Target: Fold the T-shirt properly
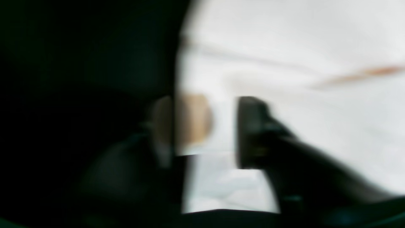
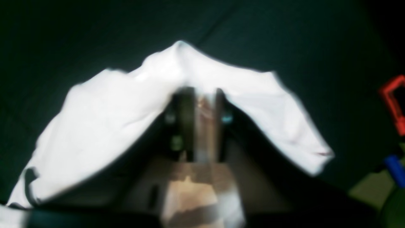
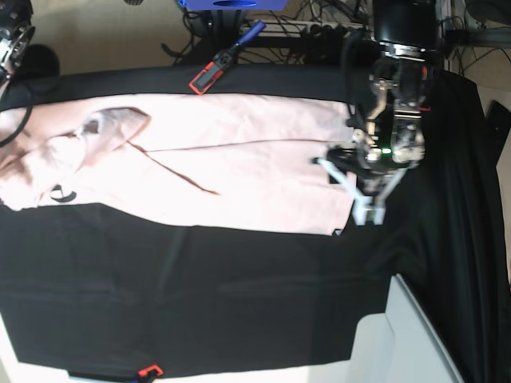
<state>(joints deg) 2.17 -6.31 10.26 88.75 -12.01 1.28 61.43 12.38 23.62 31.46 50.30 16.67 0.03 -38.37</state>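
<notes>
The T-shirt (image 3: 231, 167) was laid out sideways across the upper half of the black-draped surface (image 3: 239, 303), pale pink and pretty wrinkled, with a long diagonal crease through the middle and one end bunched up at the base view's left edge, where a bit of dark print showed. The right claw (image 2: 202, 104) was clenched on a raised peak of the fabric, which draped down both sides of it like a little tent. The left claw (image 3: 363, 195) sat at the shirt's other end, right over its edge; its wrist view was too blurry to be sure, but the fingers (image 1: 253, 133) stood apart with pale cloth showing between them, so I couldn't tell if it was gripping anything. A red-and-blue clamp (image 3: 223, 57) lay just past the shirt's far edge, and a white panel (image 3: 407, 343) sat at the surface's near corner.
</notes>
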